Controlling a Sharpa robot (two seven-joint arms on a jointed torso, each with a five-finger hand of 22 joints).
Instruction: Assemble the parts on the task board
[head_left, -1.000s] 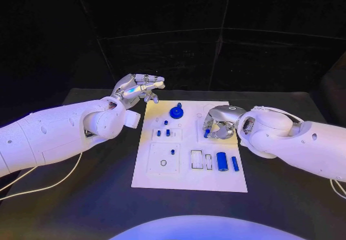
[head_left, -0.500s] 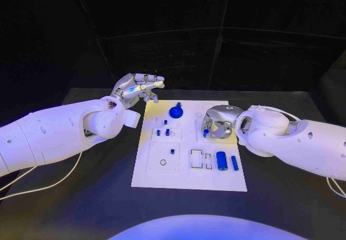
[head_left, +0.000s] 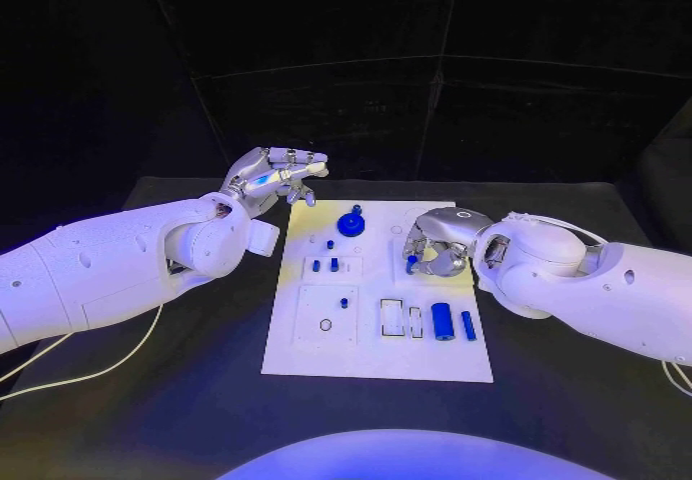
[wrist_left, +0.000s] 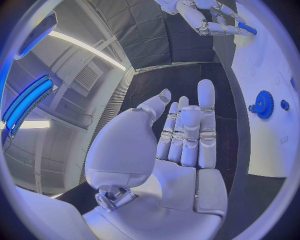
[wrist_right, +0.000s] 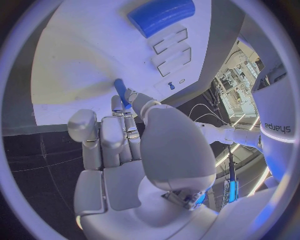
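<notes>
The white task board (head_left: 378, 350) lies in the middle of the table. My right hand (head_left: 434, 246) hovers over the board's right side and pinches a small blue peg (head_left: 413, 264) that points down; the same blue peg (wrist_right: 120, 92) sits between its fingertips in the right wrist view. My left hand (head_left: 274, 176) is raised beyond the board's far left corner, its fingers (wrist_left: 187, 132) extended and holding nothing. A blue gear (head_left: 352, 224) stands at the board's far end. Short blue pegs (head_left: 326, 265) stand left of centre. A blue cylinder (head_left: 444, 322) and a slimmer blue bar (head_left: 470, 326) lie near the right edge.
Two rectangular slots (head_left: 402, 319) are beside the cylinder, and a square recess with a small ring hole (head_left: 326, 325) is to their left. A white cable (head_left: 87, 372) trails over the black table at the front left. Bare table surrounds the board.
The right hand with its peg has shifted very slightly toward the far side of the board. The left hand has stayed where it was.
</notes>
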